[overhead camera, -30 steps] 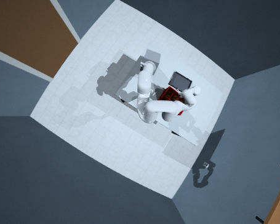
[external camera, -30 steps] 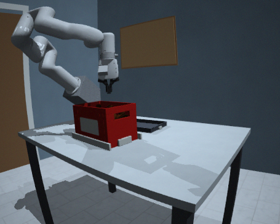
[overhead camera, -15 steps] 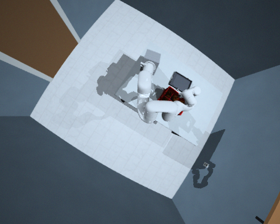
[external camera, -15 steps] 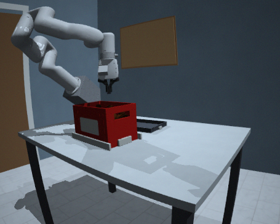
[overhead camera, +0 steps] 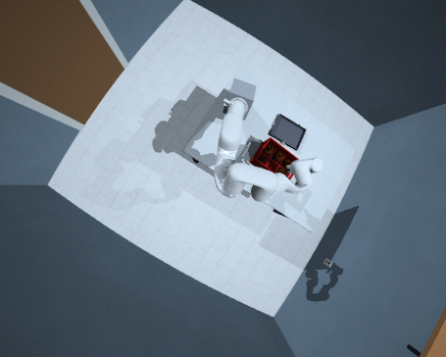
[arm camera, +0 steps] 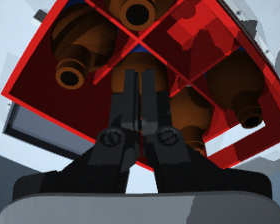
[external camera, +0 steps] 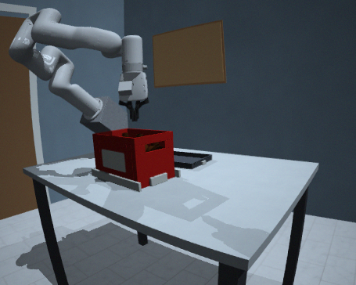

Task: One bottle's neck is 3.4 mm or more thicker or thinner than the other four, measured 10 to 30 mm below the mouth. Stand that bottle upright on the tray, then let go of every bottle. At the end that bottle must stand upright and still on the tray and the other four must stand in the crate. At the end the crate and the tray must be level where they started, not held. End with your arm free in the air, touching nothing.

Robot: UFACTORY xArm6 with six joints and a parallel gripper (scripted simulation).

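While the exterior view hides most bottles, the wrist view shows me brown bottles [arm camera: 83, 42] in the red crate [overhead camera: 266, 166] [external camera: 154, 164] [arm camera: 33, 52] beyond my gripper [external camera: 134, 120] [arm camera: 140, 88], fingers together, empty.

1. The crate [overhead camera: 261, 145] [external camera: 154, 164] [arm camera: 41, 47] looks like smooth red plastic, matt outside.
2. 5 bottles, brown and glassy, show in the wrist view: the 1 at 10 o'clock [arm camera: 71, 75] has a soft sheen (its mouth rim catches light).
3. The gripper [external camera: 134, 118] [arm camera: 140, 88] has matt black fingers, perhaps plastic or metal.
4. The arm [overhead camera: 252, 175] [external camera: 78, 37] is smooth, white and glossy.
5. The board at 1 o'clock [external camera: 189, 55] in the exterior view looks like matt cork or wood.
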